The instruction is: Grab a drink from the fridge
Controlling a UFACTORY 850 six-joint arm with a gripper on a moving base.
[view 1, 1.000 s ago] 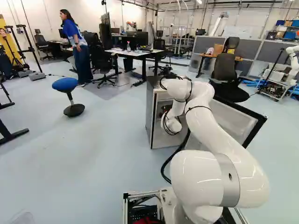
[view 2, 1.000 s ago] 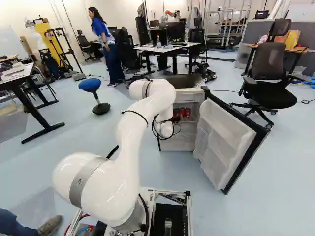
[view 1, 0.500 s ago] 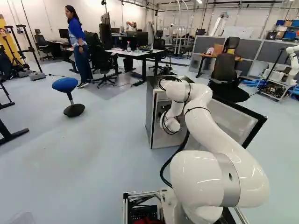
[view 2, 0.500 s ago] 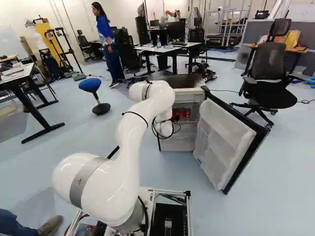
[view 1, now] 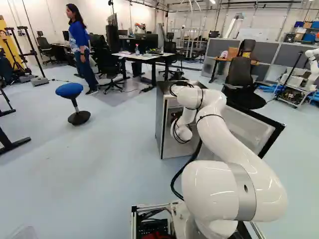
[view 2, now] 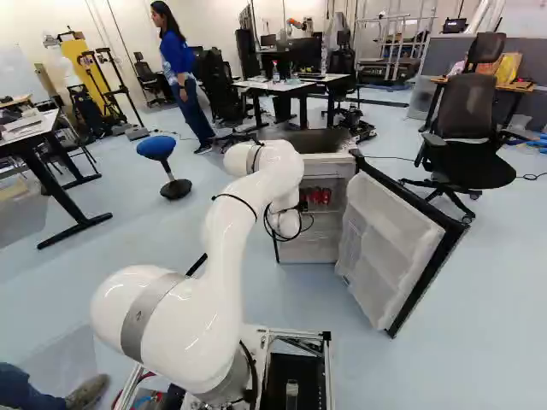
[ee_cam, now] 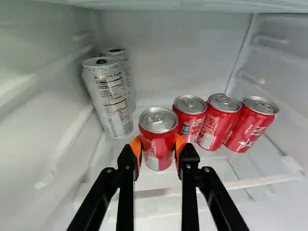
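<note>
1. Red can [ee_cam: 158, 156], lidded in silver: the drink in question. It stands upright inside the fridge [view 1: 160, 119], toward the front of the shelf [ee_cam: 240, 184], between two orange pads.

2. Pincer [ee_cam: 158, 144], black, two-fingered: narrowed to the can's width, a pad against either side. I read this as a hold on the can.

3. Companion stock: three red cans [ee_cam: 219, 120] in a slanting row beside and behind the held one; two silver cans [ee_cam: 107, 96] close to the fridge wall, on the opposite side of it.

4. Fridge door [view 2: 389, 248], pale lining, dark edge: swung wide. The white arm [view 2: 229, 231] reaches past it into the cabinet.

5. Step in hand, by my judgement: the grasp, made or just being made, with removal to follow. The next move calls for a firm squeeze, a slight lift to clear the shelf, then a straight retreat through the opening. A sideways drift could knock the nearest red neighbour.

6. Obscured items: the rear silver can, mostly behind its twin; part of the nearest red neighbour, behind the held can; the pincer itself in both base views. Whether the held can's foot touches the shelf, I cannot tell.
</note>
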